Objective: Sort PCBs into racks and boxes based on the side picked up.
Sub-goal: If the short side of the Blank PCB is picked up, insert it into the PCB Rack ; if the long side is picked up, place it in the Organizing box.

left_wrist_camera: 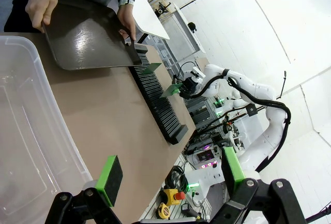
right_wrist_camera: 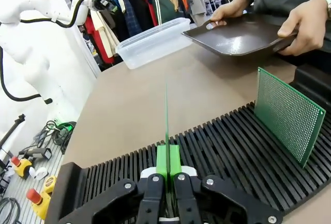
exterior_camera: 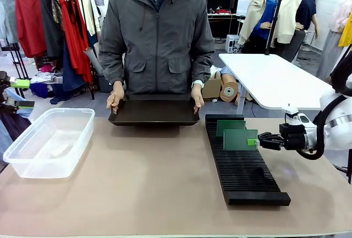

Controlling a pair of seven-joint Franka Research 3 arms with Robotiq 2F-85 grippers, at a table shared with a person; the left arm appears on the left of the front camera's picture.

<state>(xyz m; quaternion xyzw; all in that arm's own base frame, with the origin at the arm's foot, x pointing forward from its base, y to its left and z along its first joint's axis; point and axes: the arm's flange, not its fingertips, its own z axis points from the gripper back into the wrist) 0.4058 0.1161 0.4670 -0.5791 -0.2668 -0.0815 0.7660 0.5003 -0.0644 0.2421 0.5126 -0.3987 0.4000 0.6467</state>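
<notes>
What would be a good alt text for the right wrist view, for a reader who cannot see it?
The right hand, shut on a green PCB seen edge-on, holds it upright over the black slotted rack. A second PCB stands in the rack; beyond, a person holds a dark tray beside a clear box.

The right arm (exterior_camera: 335, 125) is built of glossy white rounded shells, with a black cable looped beside its wrist. Its right gripper (exterior_camera: 254, 141) is black, fitted with bright green pads (right_wrist_camera: 168, 163), and silver screws are set into its finger links. The left gripper (left_wrist_camera: 168, 175) is made the same way: black linkages, thick green pads, round screw heads. A grey zipped jacket (exterior_camera: 157, 34) with flap pockets is worn by the person, and a pale wristband (exterior_camera: 197, 83) is seen at one cuff.
</notes>
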